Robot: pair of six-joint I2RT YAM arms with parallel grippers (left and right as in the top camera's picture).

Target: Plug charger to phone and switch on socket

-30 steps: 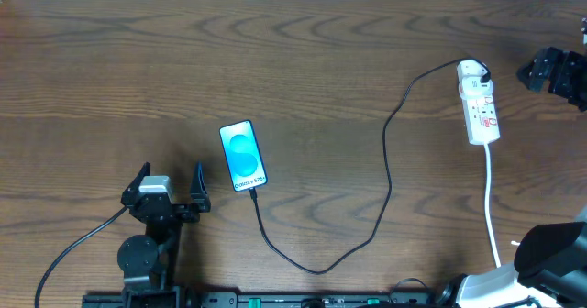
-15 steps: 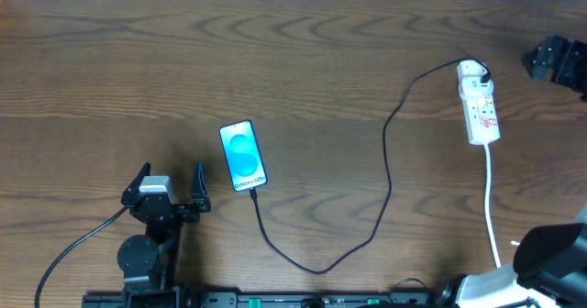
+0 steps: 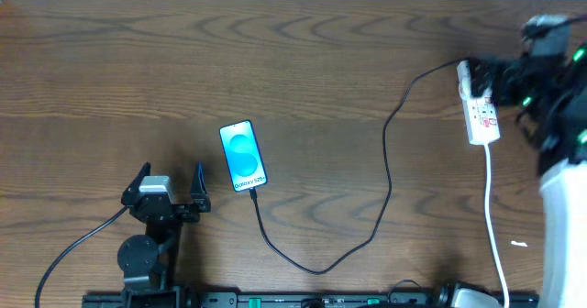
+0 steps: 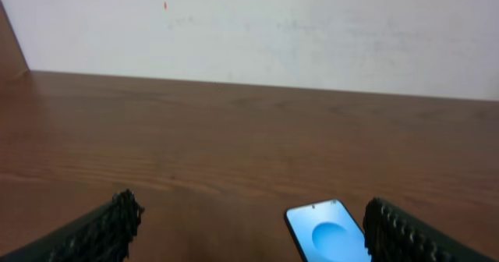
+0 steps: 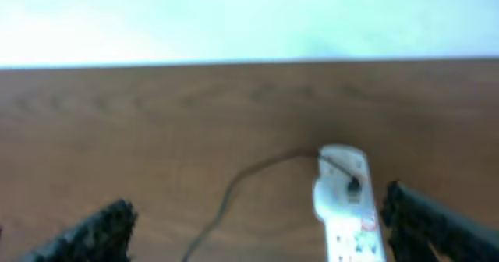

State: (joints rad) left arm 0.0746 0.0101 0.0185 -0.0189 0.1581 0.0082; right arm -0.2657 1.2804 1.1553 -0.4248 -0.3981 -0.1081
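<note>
The phone lies face up with a bright blue screen; it also shows in the left wrist view. The thin black charger cable runs from the phone's near end in a loop to the far end of the white socket strip. My left gripper is open and empty, just left of the phone. My right gripper is open and empty, blurred, hovering beside the strip's far end. In the right wrist view the strip and cable lie between the fingers.
The strip's thicker white cord runs toward the front edge at the right. The right arm's white body stands over the table's right side. The table's far edge meets a pale wall.
My right arm has swung in from the far right edge to beside the strip's far end. The left arm, phone and cable have not moved.
</note>
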